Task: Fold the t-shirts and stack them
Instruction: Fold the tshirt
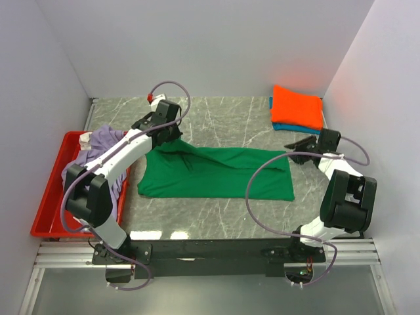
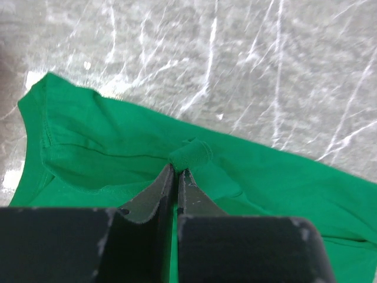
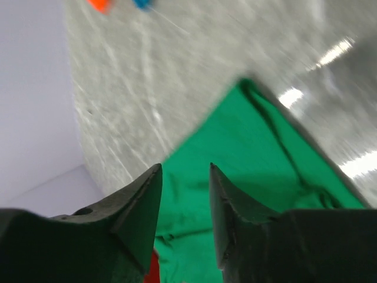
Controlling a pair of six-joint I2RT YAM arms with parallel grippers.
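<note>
Left gripper (image 2: 177, 171): jaws pressed together on a small raised fold of the green t-shirt (image 2: 118, 147), at the cloth's far left corner. Right gripper (image 3: 184, 168): jaws partly apart with nothing between them, held above the right end of the same shirt. The green t-shirt lies spread flat across the middle of the table (image 1: 223, 118), rumpled where it is pinched and creased along its far side. In the far right corner, an orange t-shirt (image 1: 296, 107) rests folded on a blue t-shirt (image 1: 283, 127). At the left, a lavender t-shirt (image 1: 98, 146) lies heaped in a red tray (image 1: 47, 203).
</note>
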